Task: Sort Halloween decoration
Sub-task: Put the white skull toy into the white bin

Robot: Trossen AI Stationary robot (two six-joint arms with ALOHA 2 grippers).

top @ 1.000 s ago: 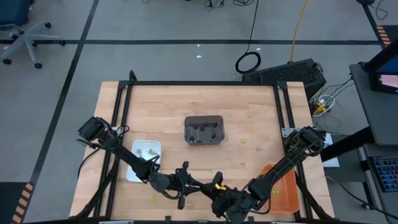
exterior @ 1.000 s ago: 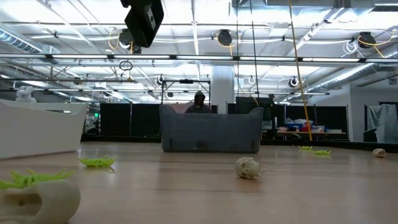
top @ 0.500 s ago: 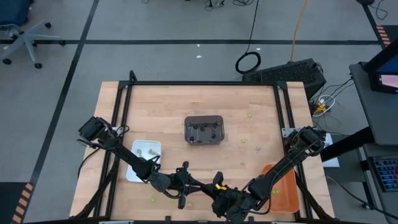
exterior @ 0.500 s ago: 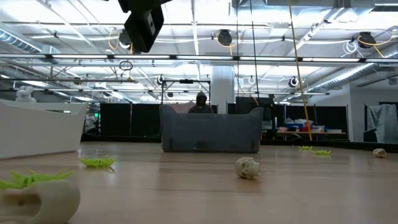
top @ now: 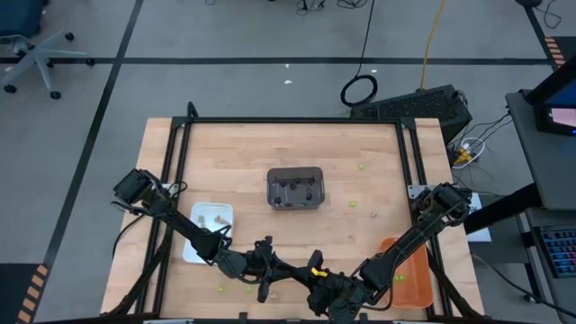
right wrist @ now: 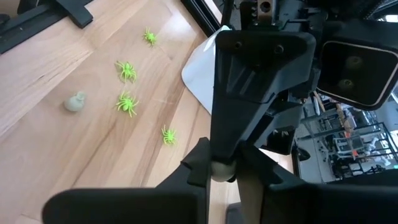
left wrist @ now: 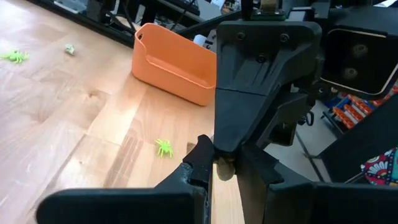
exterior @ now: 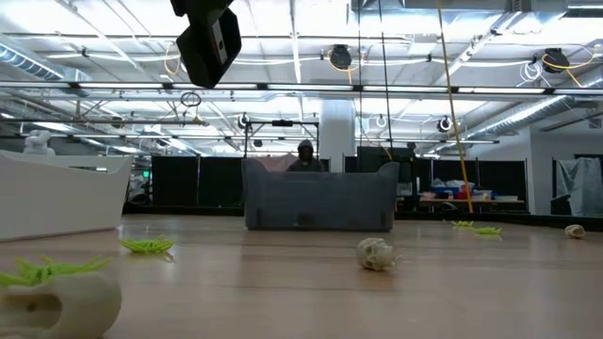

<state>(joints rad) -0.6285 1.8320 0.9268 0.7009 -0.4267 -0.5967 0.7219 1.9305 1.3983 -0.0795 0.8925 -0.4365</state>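
Observation:
Near the table's near edge my left gripper [top: 273, 280] and my right gripper [top: 304, 288] meet tip to tip above the wood. A small pale tan trinket [left wrist: 224, 170] sits between their fingertips, and both are shut on it. Other Halloween decoration lies loose on the table: lime-green spiders [right wrist: 127, 102], [left wrist: 164, 147] and a tan skull [exterior: 375, 254]. The white tray [top: 209, 232] holds a few tan pieces. The dark grey tray [top: 295, 187] holds dark ones. My left gripper [left wrist: 225, 163] pinches the tan trinket between its two fingertips, coming nearly level from the table's left. The trinket is lifted clear of the table. My right gripper's body hides most of it. My right gripper [right wrist: 221, 163] pinches the same tan trinket [right wrist: 221, 168] between its fingertips, coming from the table's right and slanting slightly down. Only the trinket's lower edge shows under the left gripper's body. It hangs clear of the wood.
The orange tray [top: 409, 270] stands at the near right corner with a green piece inside. Green spiders lie scattered right of the grey tray [top: 353, 203] and near the front left [top: 220, 290]. Black frame rails run along the table's edges.
My left gripper has rolled a little about the line it points along; in the low view its dark body overhead has tipped and shifted slightly. Both hands have stayed where they were, and the trinket stays between them.

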